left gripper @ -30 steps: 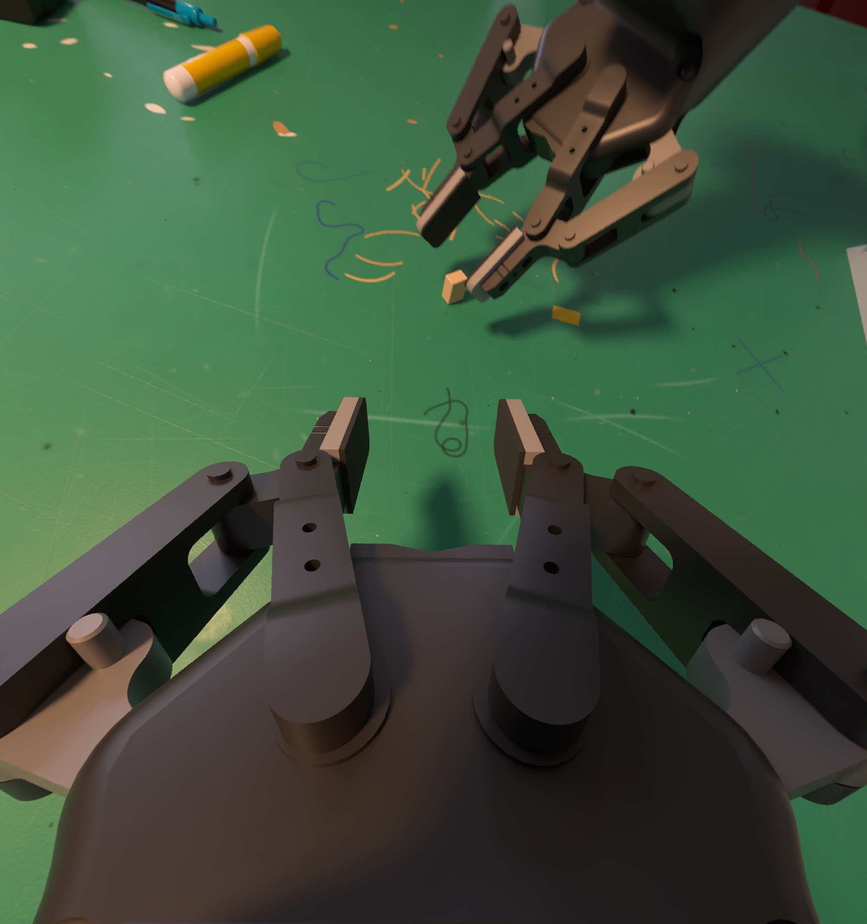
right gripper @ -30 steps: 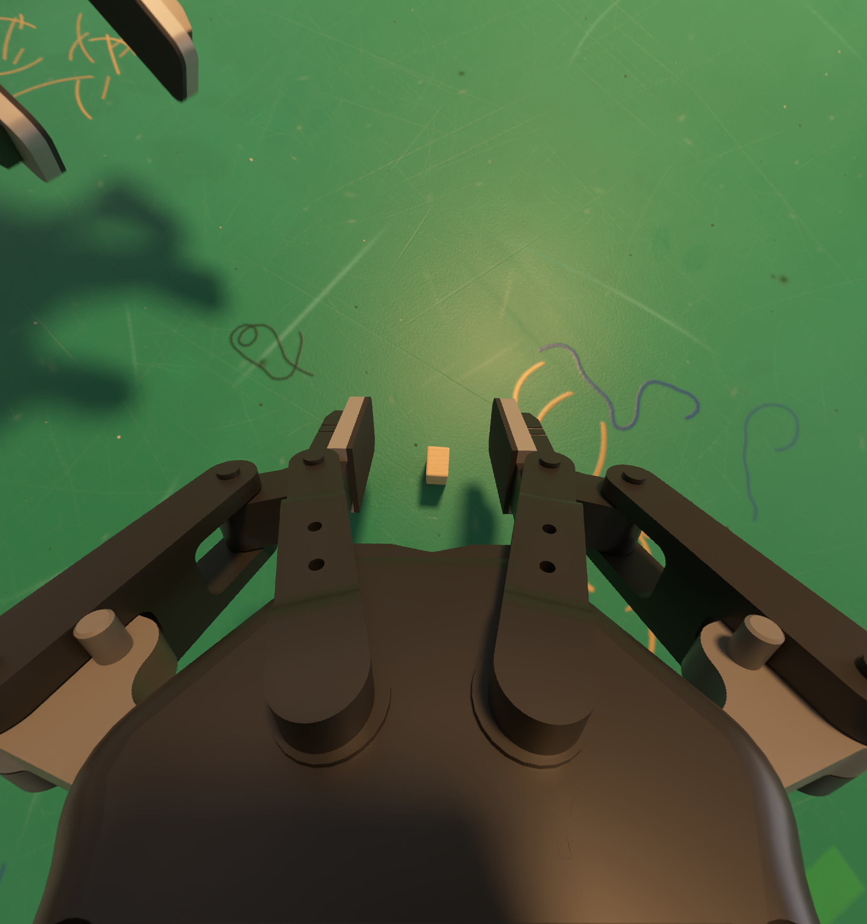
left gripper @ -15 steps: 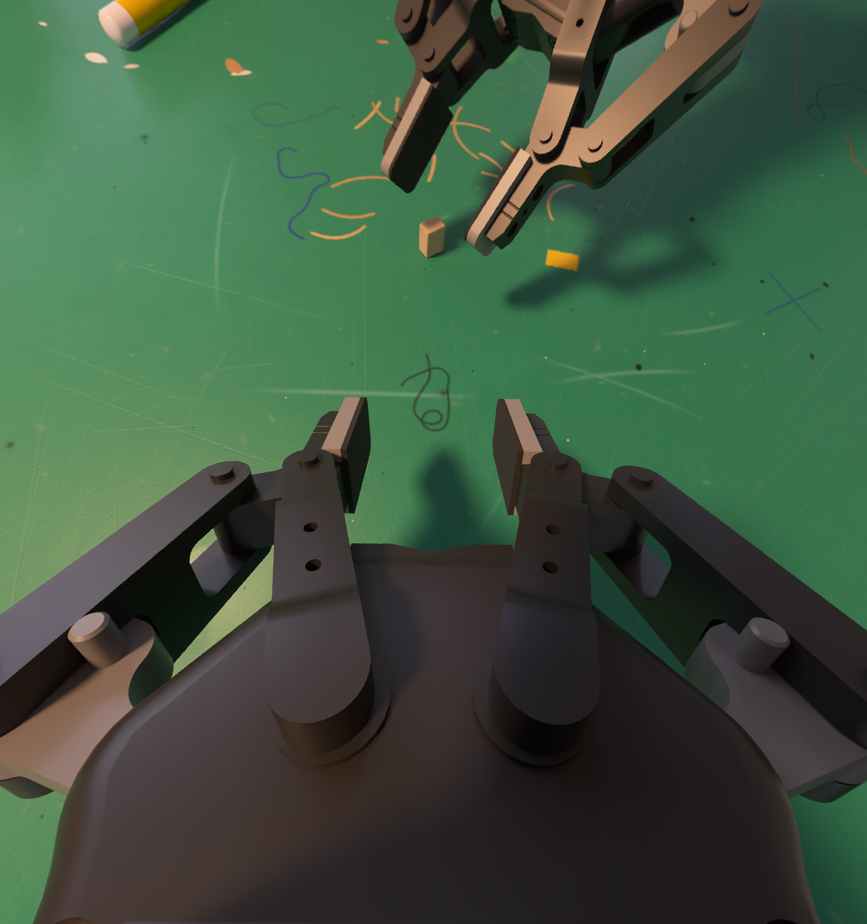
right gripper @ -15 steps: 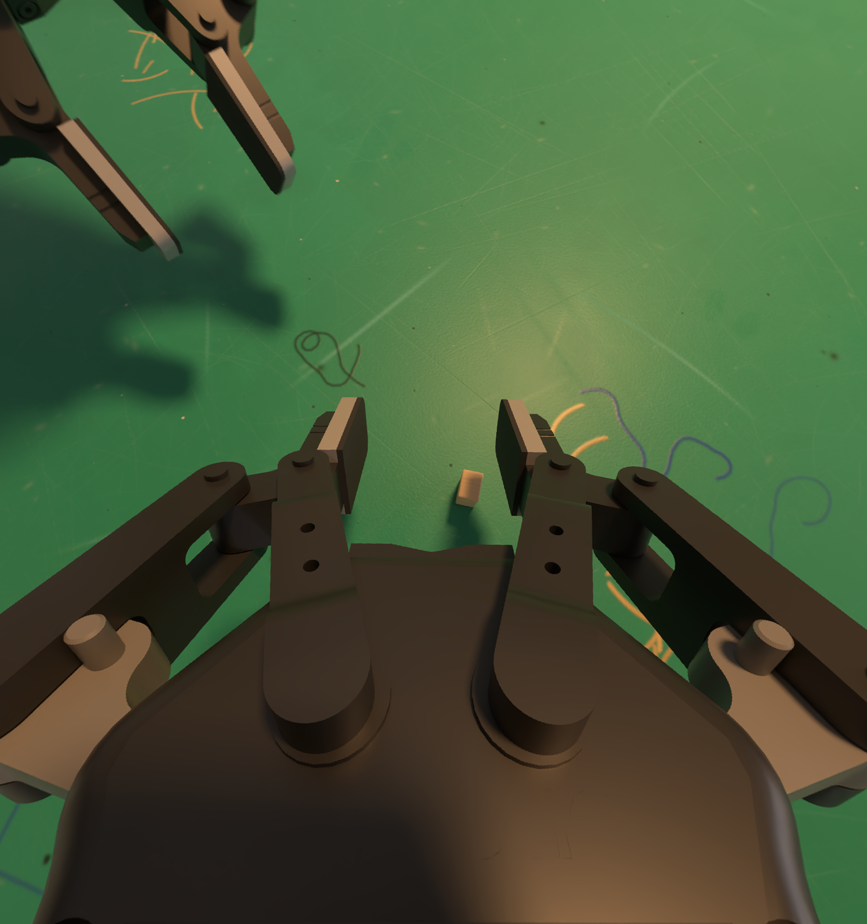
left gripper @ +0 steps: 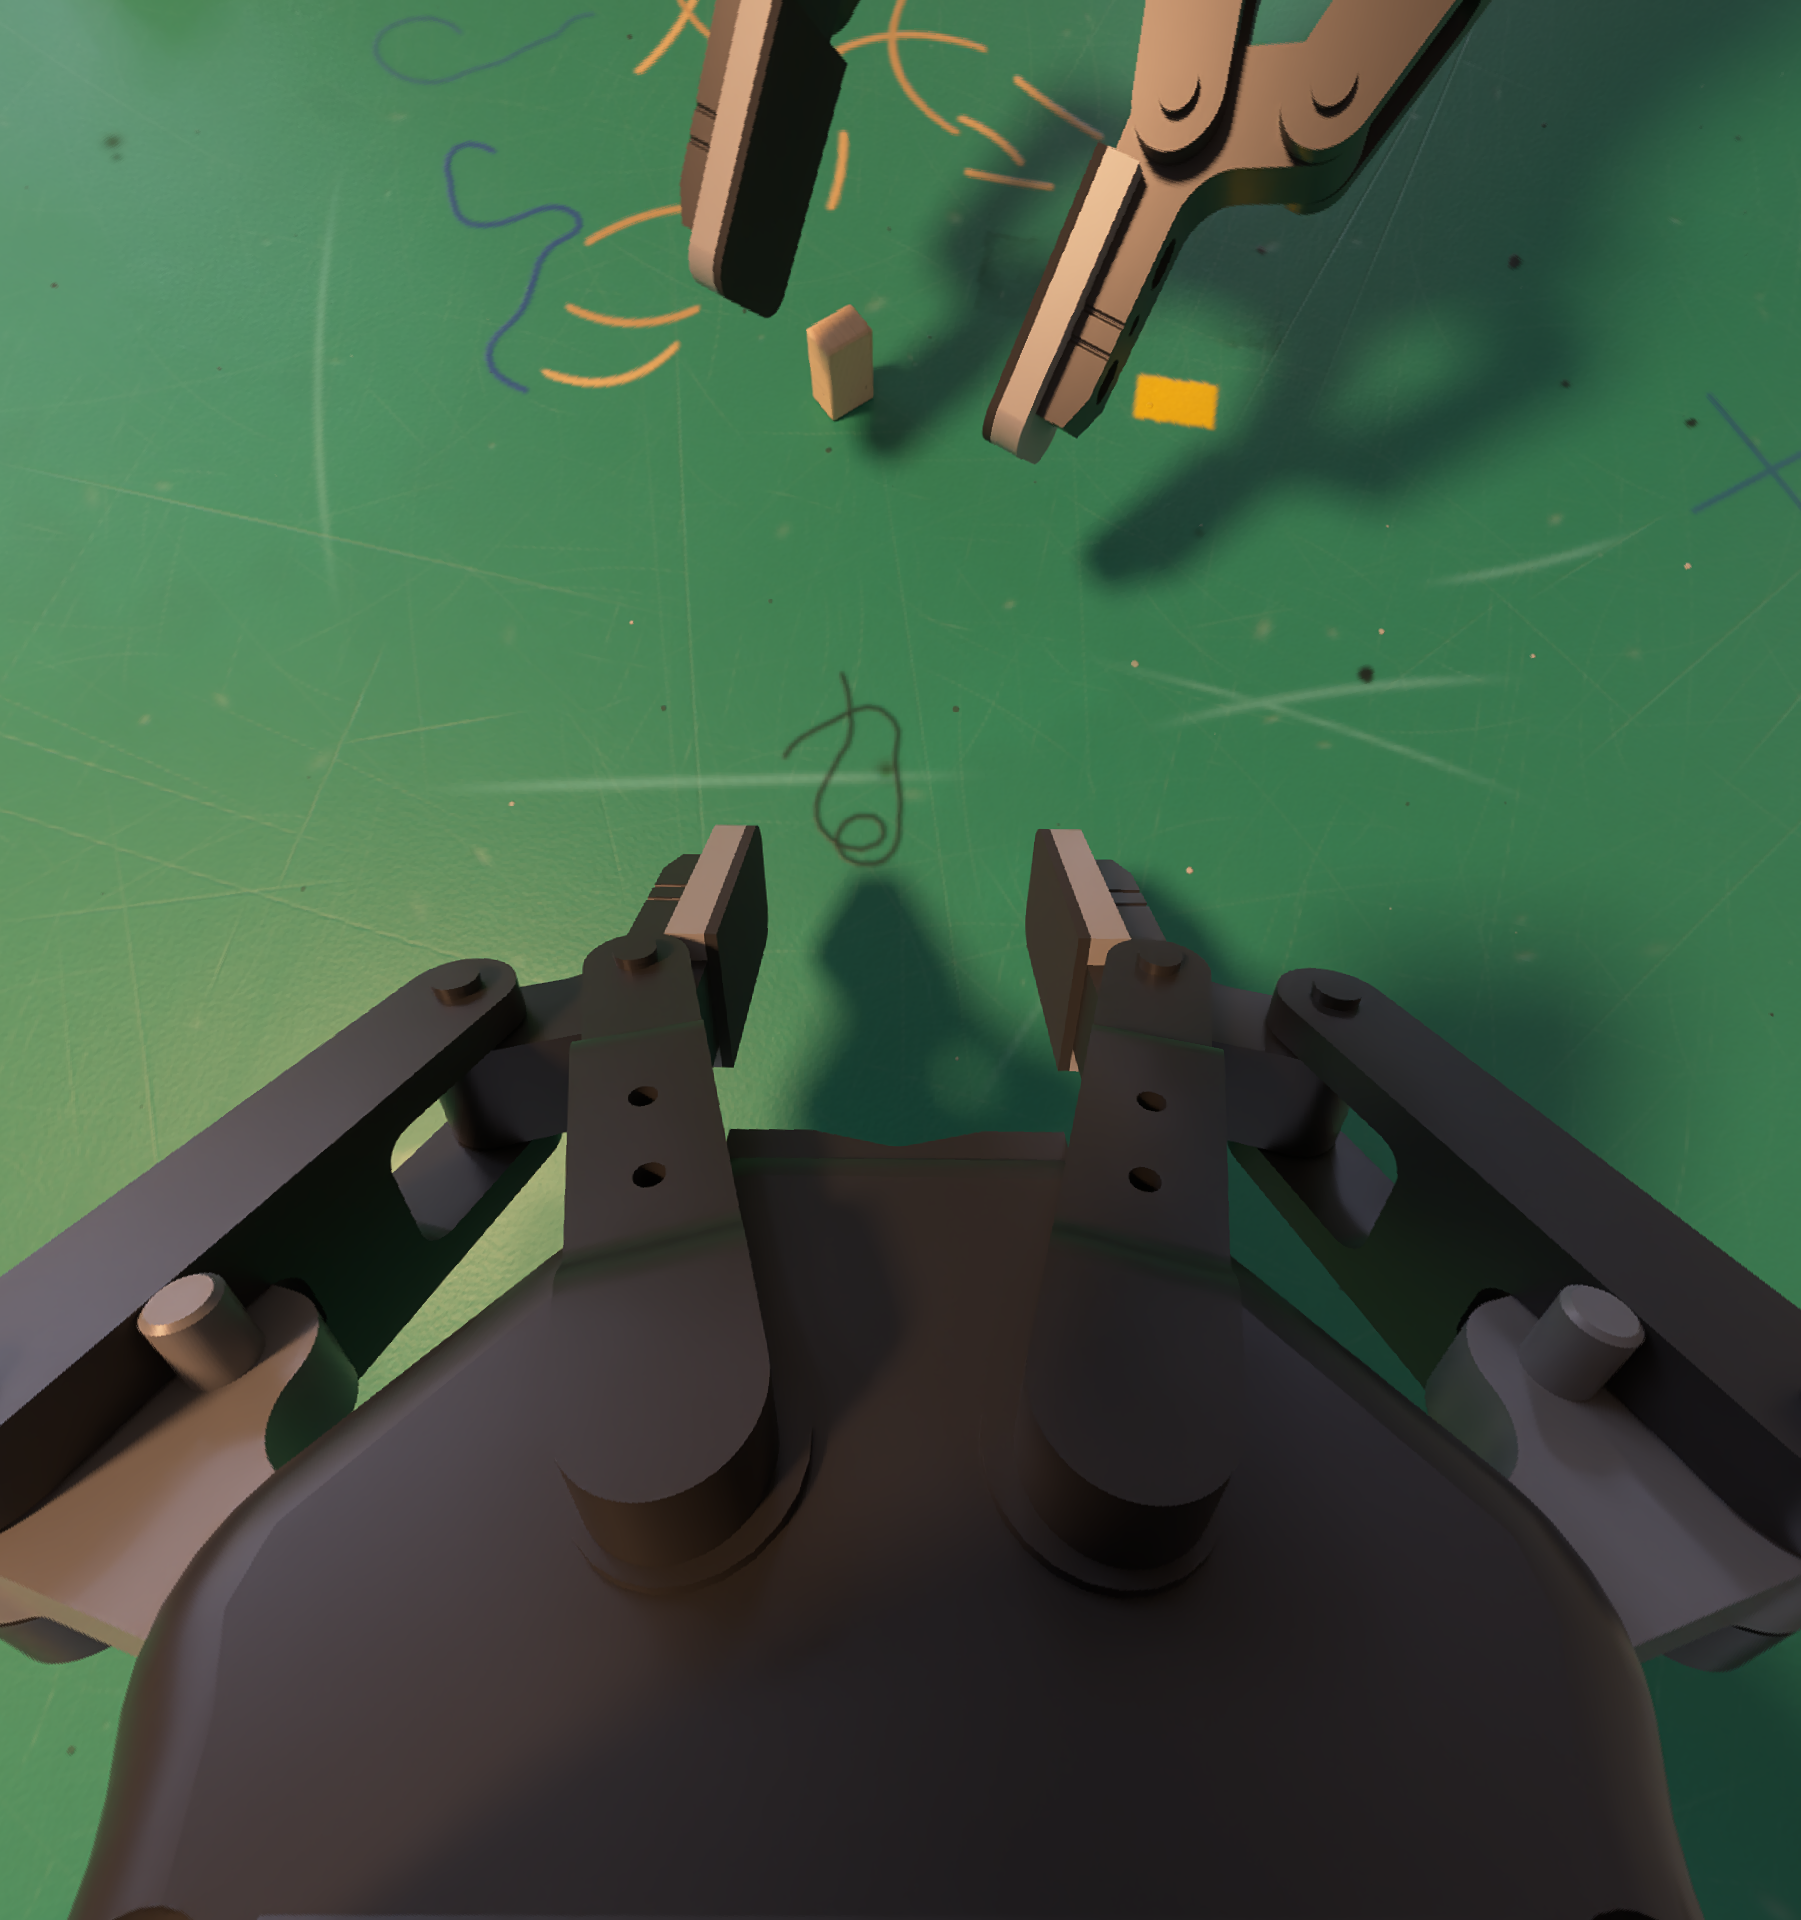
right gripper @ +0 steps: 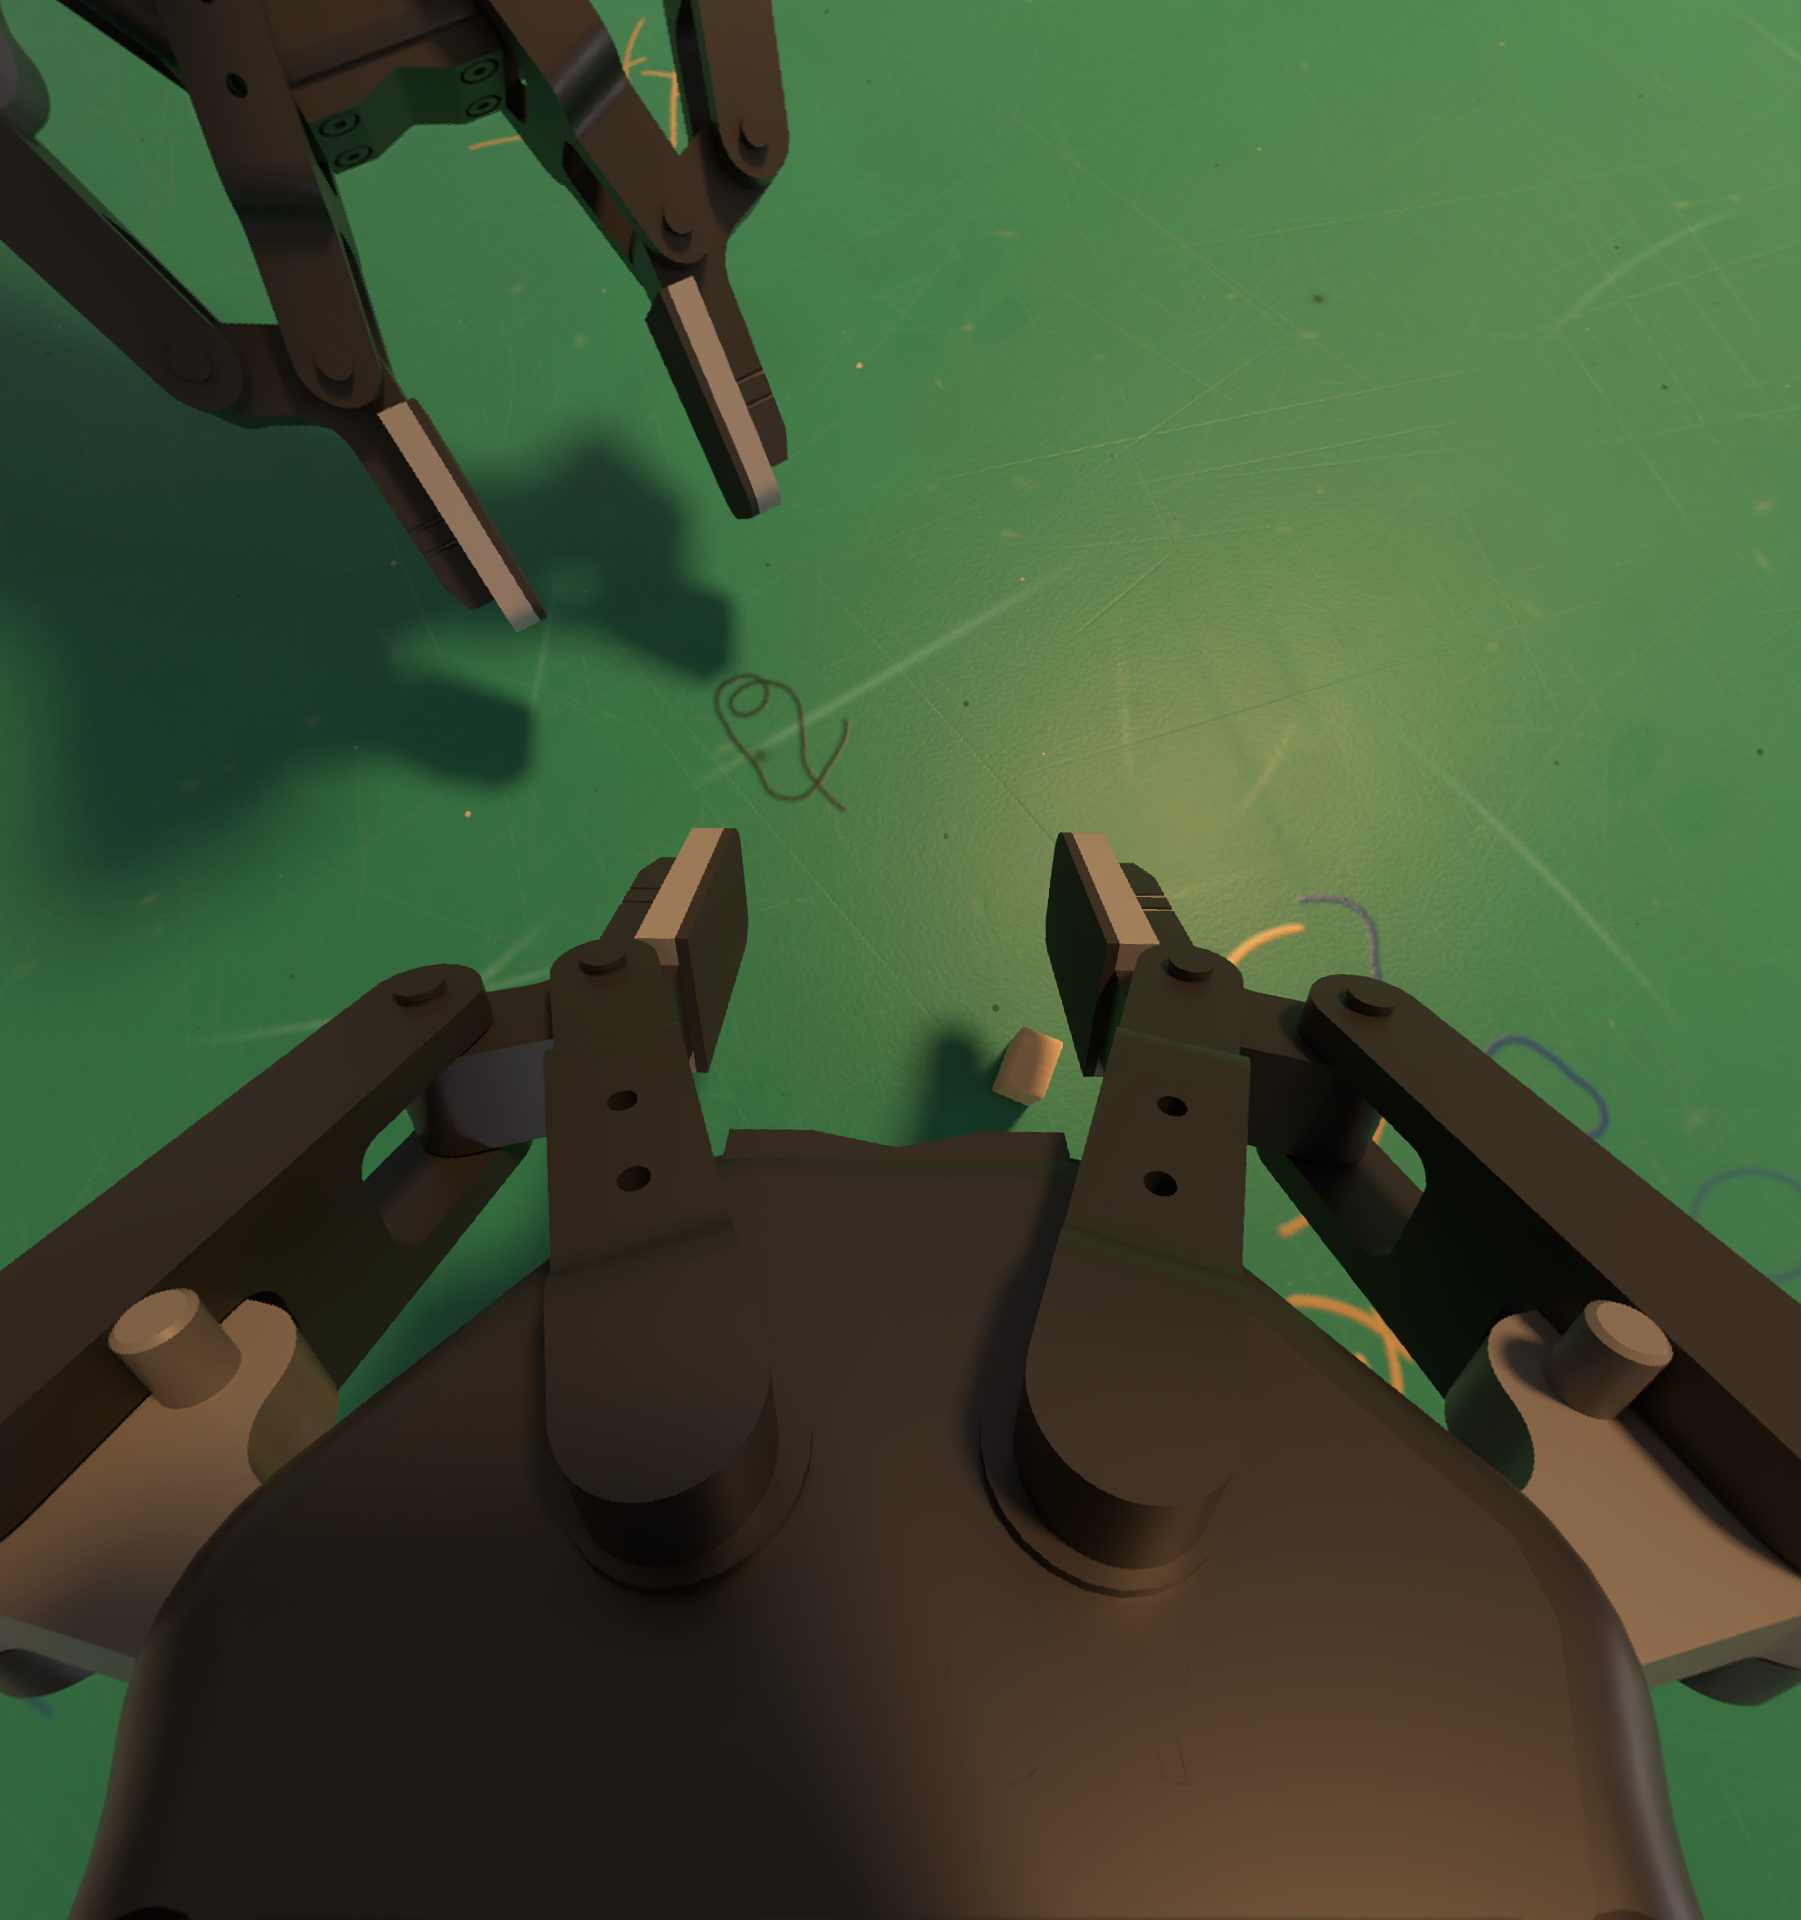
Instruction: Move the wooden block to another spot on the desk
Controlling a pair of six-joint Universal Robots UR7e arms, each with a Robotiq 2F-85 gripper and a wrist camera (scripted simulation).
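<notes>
The small pale wooden block (left gripper: 840, 362) stands on the green desk mat (left gripper: 252, 623). In the right wrist view the block (right gripper: 1027, 1064) lies low between my fingers, close to the right pad. My right gripper (right gripper: 896, 935) is open above the block and shows in the left wrist view (left gripper: 885, 364) with a finger on each side of it, apart from it. My left gripper (left gripper: 896, 925) is open and empty, some way short of the block. It shows in the right wrist view (right gripper: 647, 561) at the upper left.
A small yellow tag (left gripper: 1174, 401) lies flat beside the right gripper's finger. Orange shavings (left gripper: 626, 343) and blue thread (left gripper: 506, 239) lie left of the block. A dark thread loop (left gripper: 854, 790) lies between the grippers. A blue cross mark (left gripper: 1774, 473) is at the right.
The left gripper has moved closer to the block and the right gripper. In the right wrist view the block has slid down and rightward toward the right pad. Both grippers stay open.
</notes>
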